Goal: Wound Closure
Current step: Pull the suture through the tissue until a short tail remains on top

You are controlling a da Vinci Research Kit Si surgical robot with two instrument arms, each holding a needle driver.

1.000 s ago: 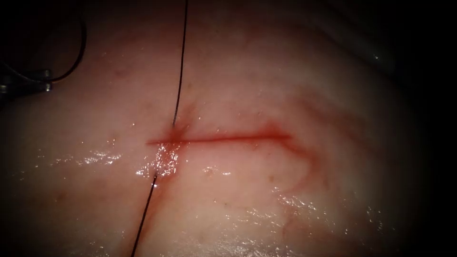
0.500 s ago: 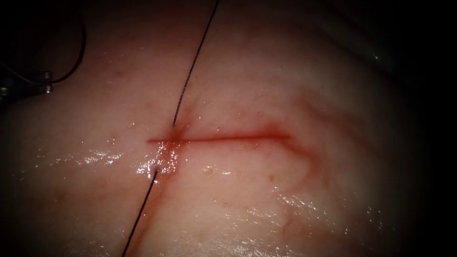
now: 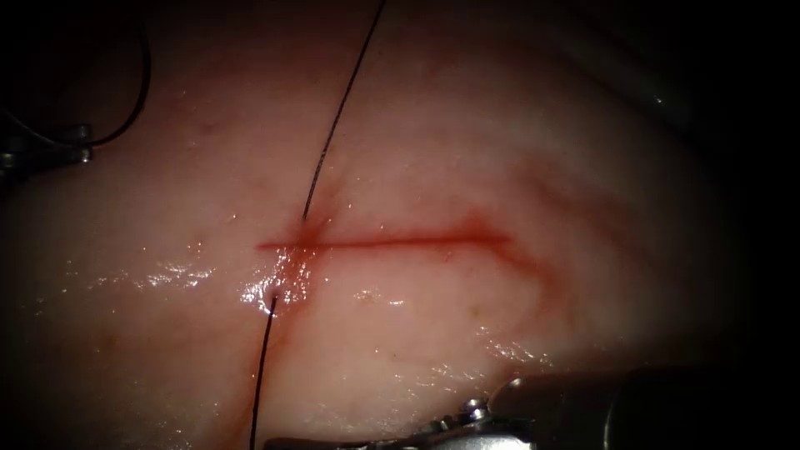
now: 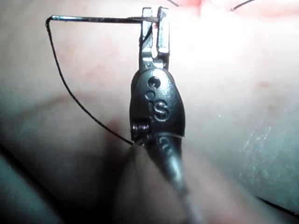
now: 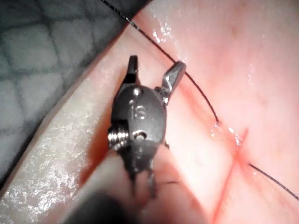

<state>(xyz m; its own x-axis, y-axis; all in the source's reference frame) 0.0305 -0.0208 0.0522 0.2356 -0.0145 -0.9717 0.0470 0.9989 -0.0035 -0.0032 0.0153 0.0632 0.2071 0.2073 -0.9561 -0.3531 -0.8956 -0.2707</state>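
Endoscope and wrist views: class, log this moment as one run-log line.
left hand: shut on needle near its end, off tissue | right hand: open, holds nothing | thread: through tissue, crossing cut

Item count: one pale pink pork tissue block (image 3: 517,150), one straight red cut (image 3: 392,243), one thin black thread (image 3: 337,125), one curved steel needle (image 4: 93,19), two steel needle-driver tools.

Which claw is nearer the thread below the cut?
Right. The right claw sits open beside the thread below the cut. The left claw, far left of the cut, holds the needle.
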